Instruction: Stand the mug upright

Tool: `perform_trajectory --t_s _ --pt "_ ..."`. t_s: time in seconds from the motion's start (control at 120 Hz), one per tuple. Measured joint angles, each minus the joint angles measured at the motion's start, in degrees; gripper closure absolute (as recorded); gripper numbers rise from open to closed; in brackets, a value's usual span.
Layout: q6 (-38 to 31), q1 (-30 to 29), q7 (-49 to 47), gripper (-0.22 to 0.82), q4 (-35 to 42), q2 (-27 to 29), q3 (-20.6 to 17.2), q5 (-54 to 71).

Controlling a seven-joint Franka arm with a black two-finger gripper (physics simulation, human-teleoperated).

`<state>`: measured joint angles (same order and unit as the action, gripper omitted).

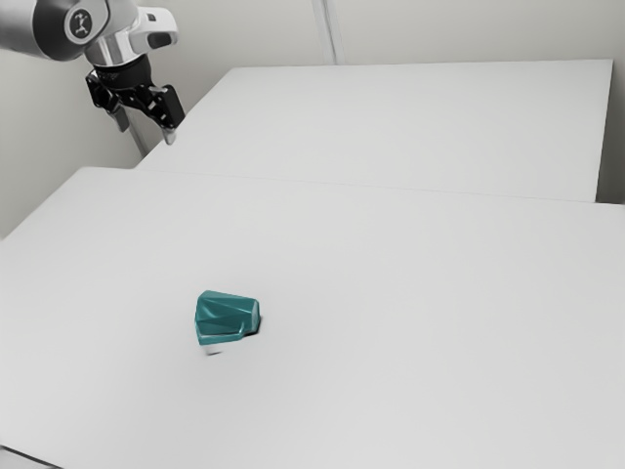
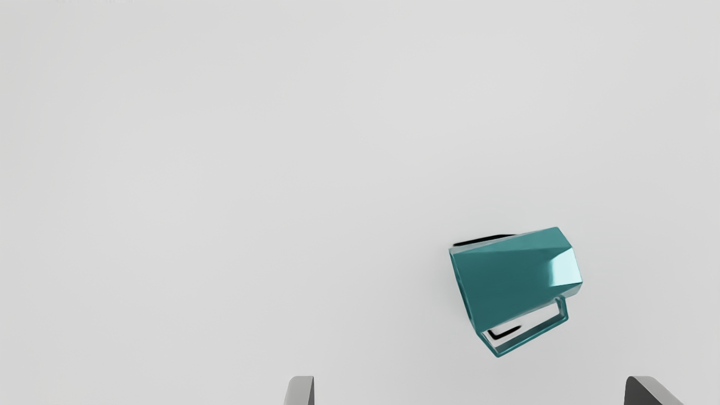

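we see the arm (image 1: 34,26) cut off by the exterior view's left and top edges, its round emblem (image 1: 81,23) too small for us to make out. the table (image 1: 410,313) runs out of that view too, as does a dark line (image 1: 29,456) in the near corner. in the wrist view the fingers (image 2: 300,392) are cut off. the mug's (image 2: 514,281) inside and resting side are hidden from us.

PLACE: and we're indoors, a plain room, exact kind hard to call | WALLS: pale grey walls (image 1: 469,29) here, a narrow vertical strip (image 1: 329,34) running down | FURNITURE: white table (image 1: 410,313) up front, broad white surface (image 1: 420,122) right behind!
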<state>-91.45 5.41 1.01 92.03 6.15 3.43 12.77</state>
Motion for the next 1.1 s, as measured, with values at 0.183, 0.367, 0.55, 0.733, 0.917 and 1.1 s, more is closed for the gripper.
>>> perform_trajectory --t_s 0.183,0.367,0.55,0.733,0.917,1.1 --pt "-0.3 -0.1 0.2 0.0 0.4 0.0 0.0 0.0" --pt "-1.4 -0.8 0.4 0.0 2.3 -0.2 0.0 0.0" --pt "-2.9 -7.5 0.5 0.0 5.6 -1.3 0.3 -8.7" --pt "-3.7 -19.9 0.5 0.0 13.5 -4.0 0.4 -24.0" --pt "-4.1 -29.2 0.7 0.0 16.3 -10.7 0.5 -35.7" --pt "-4.3 -25.8 0.8 0.0 19.8 -16.2 0.5 -45.6"
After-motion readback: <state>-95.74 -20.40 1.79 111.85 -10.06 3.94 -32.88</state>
